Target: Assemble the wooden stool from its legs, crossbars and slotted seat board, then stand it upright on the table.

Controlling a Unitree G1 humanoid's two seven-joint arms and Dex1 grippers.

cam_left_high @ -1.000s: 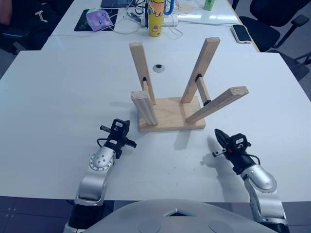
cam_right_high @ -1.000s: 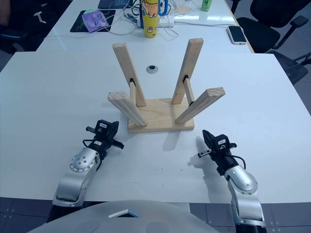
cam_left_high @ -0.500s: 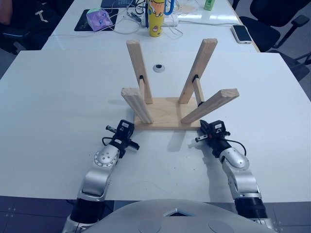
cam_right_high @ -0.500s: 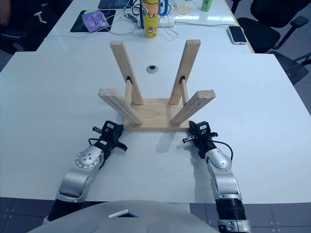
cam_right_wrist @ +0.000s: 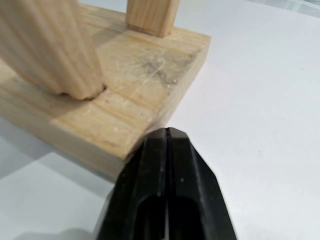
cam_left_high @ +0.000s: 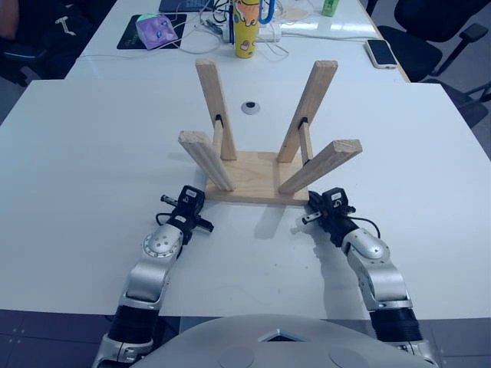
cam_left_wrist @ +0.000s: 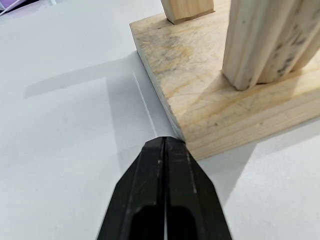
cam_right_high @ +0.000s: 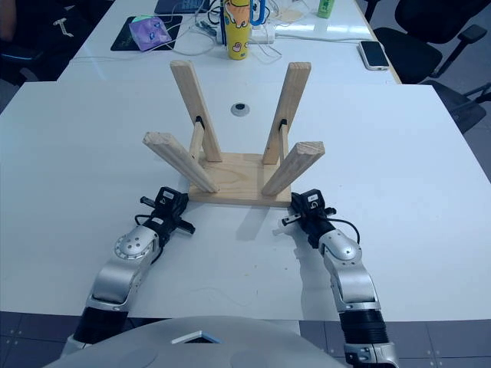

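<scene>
The wooden stool rests upside down on the white table, its seat board point(cam_left_high: 259, 182) flat and its legs point(cam_left_high: 209, 107) pointing up, with crossbars point(cam_left_high: 219, 134) between the near and far legs on each side. My left gripper point(cam_left_high: 192, 196) is shut, and its tip point(cam_left_wrist: 165, 142) touches the board's near left corner. Shut as well, my right gripper point(cam_left_high: 319, 199) has its tip point(cam_right_wrist: 168, 131) against the near right corner of the seat board point(cam_right_wrist: 125, 95). Neither gripper holds anything.
A round cable port point(cam_left_high: 250, 107) sits in the table behind the stool. On the table beyond are a yellow cup point(cam_left_high: 245, 31), a purple pad point(cam_left_high: 155, 31), cables and a phone point(cam_left_high: 381, 52). An office chair point(cam_left_high: 453, 38) stands at the far right.
The right gripper has moved forward and inward to the seat board's near right corner. The stool has slid a little to the left and turned slightly.
</scene>
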